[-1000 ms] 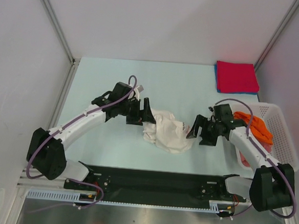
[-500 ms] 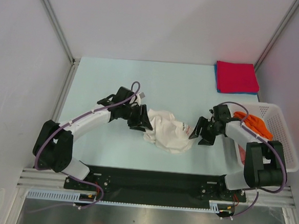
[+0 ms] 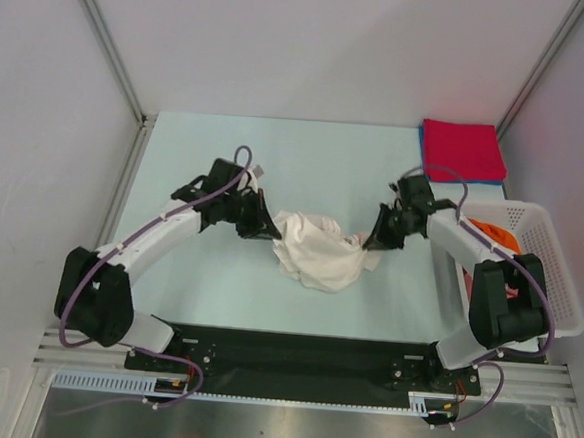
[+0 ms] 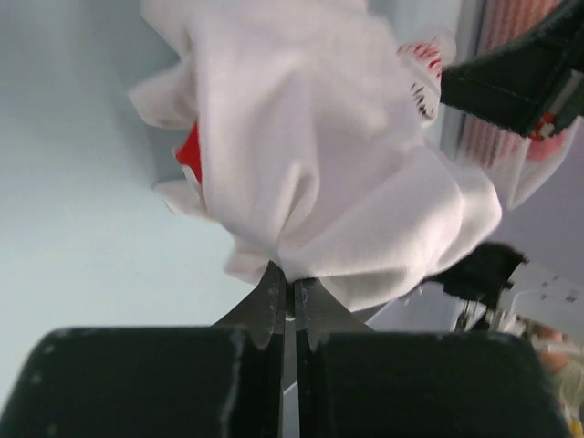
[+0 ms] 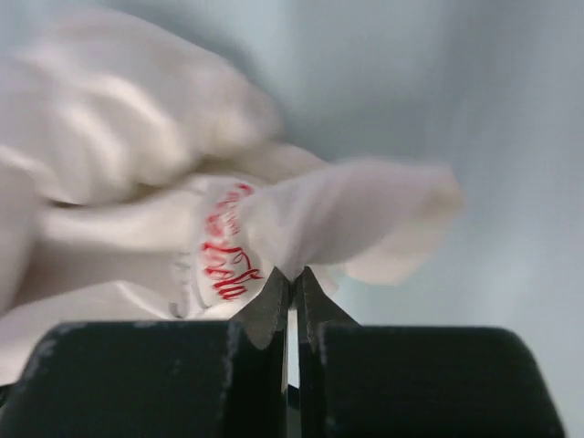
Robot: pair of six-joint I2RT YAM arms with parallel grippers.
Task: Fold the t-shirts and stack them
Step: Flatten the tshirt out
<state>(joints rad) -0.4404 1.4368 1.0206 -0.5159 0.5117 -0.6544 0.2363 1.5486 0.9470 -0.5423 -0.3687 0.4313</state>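
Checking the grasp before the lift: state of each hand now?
Left hand: shut on the white t-shirt.
Right hand: shut on the white t-shirt.

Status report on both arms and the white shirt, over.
Left gripper: jaws shut on crumpled white cloth t-shirt. Right gripper: jaws shut on its far edge. No obstruction seen.

White t-shirt (image 3: pixel 317 256): soft matt cloth, crumpled, red print. Folded red t-shirt (image 3: pixel 462 149): matt cloth, smooth. Surface (image 3: pixel 206 153): pale, smooth, matt. Basket (image 3: pixel 552 262): white plastic lattice. Left fingers (image 4: pixel 263 308), right fingers (image 5: pixel 270 308): dark grey, smooth, faint sheen. Front strip (image 3: pixel 287 434): brushed metal.
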